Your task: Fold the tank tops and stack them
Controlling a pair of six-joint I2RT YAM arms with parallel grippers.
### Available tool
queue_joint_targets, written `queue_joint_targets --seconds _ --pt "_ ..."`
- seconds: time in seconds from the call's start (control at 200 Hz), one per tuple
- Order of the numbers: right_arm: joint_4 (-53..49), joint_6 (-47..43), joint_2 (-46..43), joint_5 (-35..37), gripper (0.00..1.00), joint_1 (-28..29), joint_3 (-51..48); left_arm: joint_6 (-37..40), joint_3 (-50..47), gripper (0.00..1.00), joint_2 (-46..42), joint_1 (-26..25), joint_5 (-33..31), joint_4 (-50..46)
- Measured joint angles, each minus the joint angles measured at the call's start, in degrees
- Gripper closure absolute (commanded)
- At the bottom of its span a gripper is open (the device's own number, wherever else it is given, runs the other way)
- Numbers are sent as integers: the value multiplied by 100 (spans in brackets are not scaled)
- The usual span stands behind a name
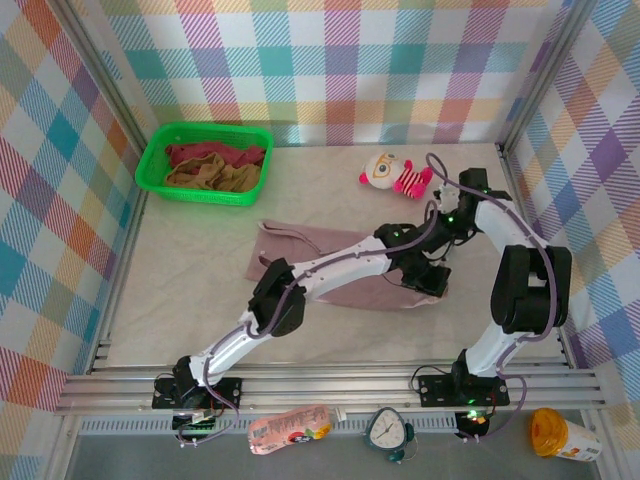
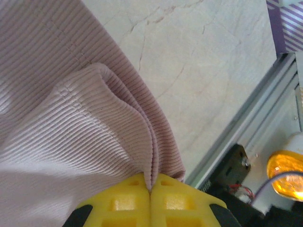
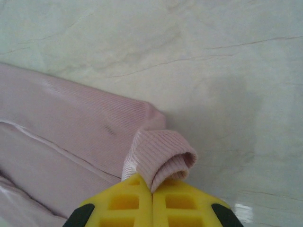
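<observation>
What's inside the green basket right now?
The green basket holds two crumpled tops: the maroon tank top at the back, the tan tank top in front. They cover its floor, so anything beneath them is hidden.

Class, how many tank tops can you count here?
3. The mauve-pink tank top lies on the table; the tan-brown one and the maroon-red one are crumpled in the green basket. More may hide beneath.

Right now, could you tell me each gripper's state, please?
Left gripper: shut on the mauve-pink tank top.
Right gripper: shut on the same tank top.
</observation>
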Motion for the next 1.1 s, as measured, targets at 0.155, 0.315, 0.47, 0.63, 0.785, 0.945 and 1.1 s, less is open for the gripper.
queue_joint_targets --seconds 0.155,0.315,0.47,0.63,0.785,0.945,1.1 --pt "-103 302 0 -205 96 542 50 -249 -1705 100 -1263 247 155 404" --pt "-140 656 107 -365 96 1099 490 -457 -3292 100 -2347 658 258 809" --pt "-44 1038 479 -498 96 1624 964 -612 -4662 100 -3093 1172 254 1025" --pt "22 1357 1036 -573 96 2114 1322 -627 -5519 99 -3467 1644 208 1110" --pt "76 1554 1578 -577 95 2457 1672 -566 -6015 98 -3604 1928 94 1119" --pt "164 1762 1976 -612 93 2605 1932 -520 -6371 91 -3668 2037 -131 1202" --pt "205 1897 2302 -623 84 2634 2146 -470 -6461 81 -3670 2068 -348 1176"
